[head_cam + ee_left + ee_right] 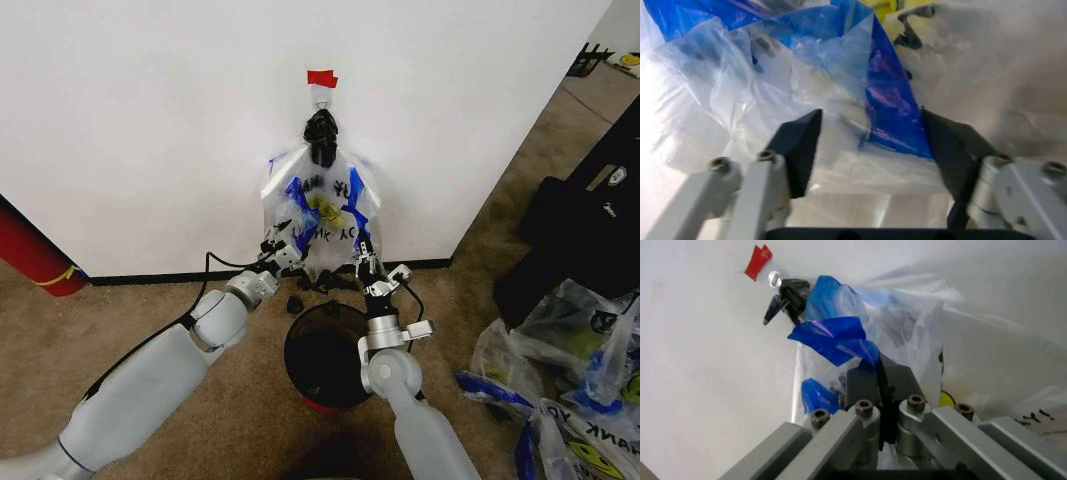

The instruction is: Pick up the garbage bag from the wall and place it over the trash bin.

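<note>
The garbage bag [322, 210] was still seen hanging on the wall [150, 120], held at its top by a black knotted bundle [320, 135] on a small hook under a strip of red tape [322, 78], so the pick-up was judged not yet finished. The left claw [277, 240] was held against the bag's lower left edge; in the left wrist view its jaws were spread wide, with blue and clear plastic lying between them but nothing yet pinched. The right claw [362, 257] was set at the bag's lower right edge, and in the right wrist view its pads [863, 385] were pressed together on a fold of the bag. The trash bin [300, 345], black with a red base, stood on the carpet directly below the bag, unlined. Lifting the bag off the hook and spreading it over the bin were left to be done. On the bag, part of the black print "THANK YOU" could be read beside a yellow smiley face [328, 208].
</note>
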Motion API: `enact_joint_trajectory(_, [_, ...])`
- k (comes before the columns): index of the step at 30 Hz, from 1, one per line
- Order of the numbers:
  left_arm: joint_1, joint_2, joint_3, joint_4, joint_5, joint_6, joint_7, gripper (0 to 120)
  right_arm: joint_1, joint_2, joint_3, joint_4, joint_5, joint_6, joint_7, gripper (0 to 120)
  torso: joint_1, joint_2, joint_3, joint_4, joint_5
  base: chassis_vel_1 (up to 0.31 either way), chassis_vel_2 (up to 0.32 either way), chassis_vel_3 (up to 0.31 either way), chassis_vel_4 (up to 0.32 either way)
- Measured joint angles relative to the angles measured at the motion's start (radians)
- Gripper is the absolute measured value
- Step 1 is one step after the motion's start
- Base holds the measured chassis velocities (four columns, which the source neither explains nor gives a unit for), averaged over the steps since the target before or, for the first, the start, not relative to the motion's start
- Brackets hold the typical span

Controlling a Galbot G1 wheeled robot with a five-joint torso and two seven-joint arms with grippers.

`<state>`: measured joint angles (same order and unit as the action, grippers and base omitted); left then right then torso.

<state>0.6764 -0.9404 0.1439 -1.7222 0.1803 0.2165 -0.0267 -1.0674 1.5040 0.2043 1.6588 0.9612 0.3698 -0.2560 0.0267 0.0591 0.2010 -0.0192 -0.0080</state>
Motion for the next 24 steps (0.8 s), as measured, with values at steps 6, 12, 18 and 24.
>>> enact_joint_trajectory(6, [0.040,0.002,-0.029,-0.040,0.013,0.020,-0.014,36,-0.001,0.000,0.000,0.003,-0.019,0.000,-0.007,0,0.000,0.000,0.000,0.0000,0.0000,0.000,0.000,0.000,0.000])
enact_joint_trajectory(12, [0.063,0.001,-0.053,-0.051,-0.031,0.017,-0.052,15,-0.003,0.001,0.000,0.004,-0.030,0.001,-0.009,0,0.000,0.000,0.000,0.0000,0.0000,0.000,0.000,0.000,0.000])
enact_joint_trajectory(18, [0.123,-0.024,-0.100,-0.083,-0.192,-0.035,-0.155,0,-0.009,0.002,0.005,0.009,-0.049,0.013,-0.009,0,0.000,0.000,0.000,-0.0002,-0.0001,0.000,0.000,0.000,0.000])
enact_joint_trajectory(24, [0.277,-0.072,-0.195,-0.232,-0.336,-0.058,-0.203,0,-0.035,-0.002,0.011,0.035,-0.073,0.028,-0.013,0,0.000,0.000,0.000,-0.0002,0.0000,0.000,0.000,0.000,0.000])
